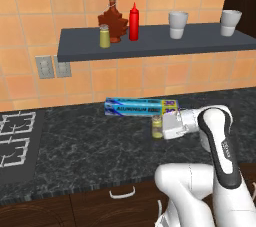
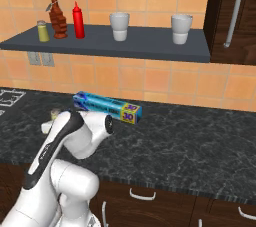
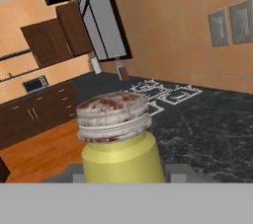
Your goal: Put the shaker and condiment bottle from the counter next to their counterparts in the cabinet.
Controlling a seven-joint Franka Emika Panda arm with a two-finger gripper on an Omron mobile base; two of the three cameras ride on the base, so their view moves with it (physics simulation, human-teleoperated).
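Note:
A small olive-yellow shaker (image 1: 157, 124) with a silvery cap stands upright on the black speckled counter (image 1: 90, 146), just in front of the foil box. My gripper (image 1: 161, 127) reaches it from the right, low over the counter, its jaws against the shaker's sides. In the hand view the shaker (image 3: 118, 134) sits between the two tips of the gripper (image 3: 126, 176). From the right base the shaker (image 2: 55, 115) peeks out behind my arm. On the cabinet shelf (image 1: 200, 43) stand a second shaker (image 1: 104, 36), the brown maple-leaf bottle (image 1: 112, 18) and the red condiment bottle (image 1: 133, 21), close together.
A blue aluminium foil box (image 1: 140, 107) lies on the counter behind the shaker. Two white cups (image 1: 178, 24) (image 1: 230, 22) stand on the shelf's right half. A gas hob (image 1: 15, 136) takes up the counter's left end. Wall sockets (image 1: 52, 67) sit below the shelf.

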